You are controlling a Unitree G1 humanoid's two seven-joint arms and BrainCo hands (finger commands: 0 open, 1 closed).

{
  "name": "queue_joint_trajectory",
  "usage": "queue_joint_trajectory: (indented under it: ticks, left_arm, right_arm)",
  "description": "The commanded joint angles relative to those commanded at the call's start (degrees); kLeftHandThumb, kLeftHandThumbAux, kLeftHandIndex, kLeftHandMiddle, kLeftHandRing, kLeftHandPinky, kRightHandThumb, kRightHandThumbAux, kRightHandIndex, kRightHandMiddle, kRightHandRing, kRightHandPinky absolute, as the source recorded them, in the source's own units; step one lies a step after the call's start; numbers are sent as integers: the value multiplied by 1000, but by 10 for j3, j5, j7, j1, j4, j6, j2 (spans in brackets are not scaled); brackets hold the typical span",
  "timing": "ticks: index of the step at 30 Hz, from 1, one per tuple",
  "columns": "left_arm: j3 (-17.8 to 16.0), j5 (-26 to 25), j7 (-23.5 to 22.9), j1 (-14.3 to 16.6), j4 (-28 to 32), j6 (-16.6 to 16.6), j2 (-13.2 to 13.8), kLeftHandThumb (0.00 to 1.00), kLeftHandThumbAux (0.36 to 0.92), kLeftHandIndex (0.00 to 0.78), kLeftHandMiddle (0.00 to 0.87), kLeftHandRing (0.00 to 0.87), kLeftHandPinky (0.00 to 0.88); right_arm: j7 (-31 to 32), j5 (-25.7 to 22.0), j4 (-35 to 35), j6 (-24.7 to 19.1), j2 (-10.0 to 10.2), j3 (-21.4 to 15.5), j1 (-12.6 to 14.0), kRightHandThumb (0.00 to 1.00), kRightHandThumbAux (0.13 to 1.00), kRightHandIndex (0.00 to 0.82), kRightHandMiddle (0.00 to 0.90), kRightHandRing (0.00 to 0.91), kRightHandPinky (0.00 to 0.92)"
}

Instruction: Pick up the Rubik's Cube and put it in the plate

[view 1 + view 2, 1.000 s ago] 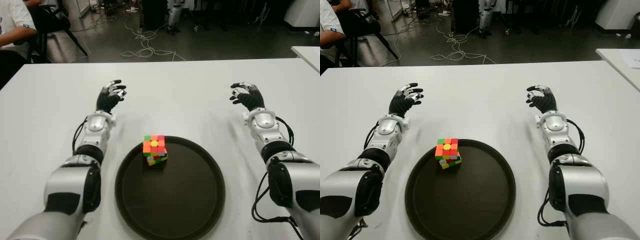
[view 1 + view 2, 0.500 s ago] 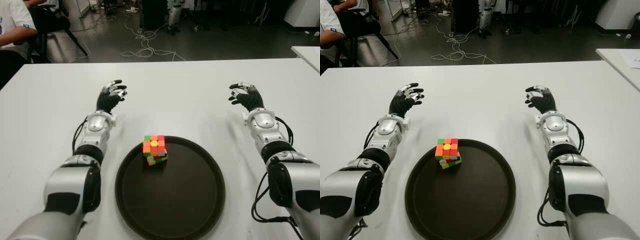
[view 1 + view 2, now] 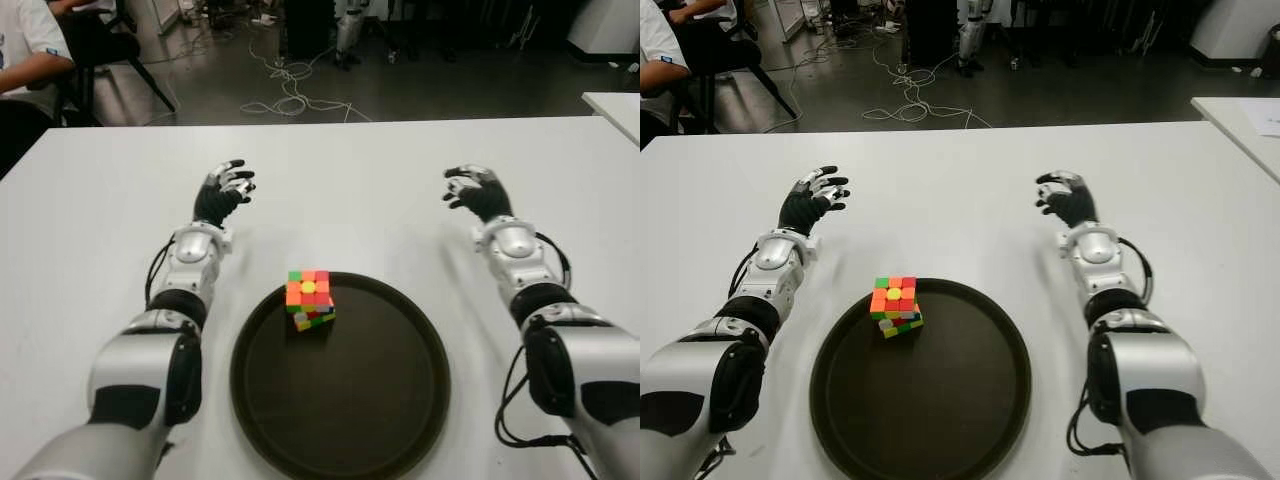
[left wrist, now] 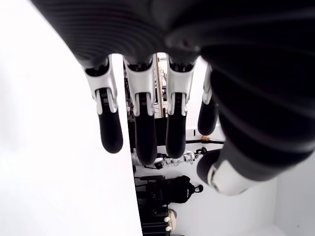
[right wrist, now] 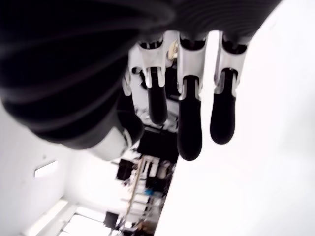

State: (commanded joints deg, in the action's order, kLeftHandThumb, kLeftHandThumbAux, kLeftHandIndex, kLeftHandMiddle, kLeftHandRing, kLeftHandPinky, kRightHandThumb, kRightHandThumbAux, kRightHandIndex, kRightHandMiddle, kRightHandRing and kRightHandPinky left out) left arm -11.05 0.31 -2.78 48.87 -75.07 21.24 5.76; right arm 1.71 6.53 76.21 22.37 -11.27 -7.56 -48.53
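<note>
The Rubik's Cube [image 3: 310, 299] sits inside the plate [image 3: 385, 445], at that dish's far left part, just within the rim. Its top face shows orange and red squares around a yellow centre, with one green square at a corner; the side facing the robot shows mixed yellow, green, red and blue. It stands slightly turned and no fingers touch it.

The plate is a dark, round, shallow tray lying flat on the white desk [image 3: 340, 190], close to the desk's near edge and roughly midway between the two arms.

The left robot hand [image 3: 224, 191] shows out over the desk, beyond the plate and toward the desk's left side, well apart from the cube. Its wrist view shows its fingers [image 4: 110, 129] hanging loosely spread with nothing between them, so it is open and empty.

The right robot hand [image 3: 472, 189] shows at a similar depth toward the desk's right side, also well apart from the plate. Its fingers [image 5: 189, 132] are loosely curved in its wrist view, gapped and holding nothing.

Beyond the desk's far edge lies a dark floor with tangled cables [image 3: 290, 90]. A seated person [image 3: 25, 50] in a white shirt shows past the far left corner, and the corner of a second white table [image 3: 615, 105] shows at the far right.
</note>
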Motion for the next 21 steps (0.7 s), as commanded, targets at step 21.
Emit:
queue_joint_trajectory:
  ticks: [21]
  left_arm:
    - [-4, 3, -5, 5, 0, -14, 1, 428, 723, 203, 289, 300, 306]
  right_arm:
    - [-3, 2, 2, 4, 1, 4, 0, 695, 717, 421, 484, 517, 560]
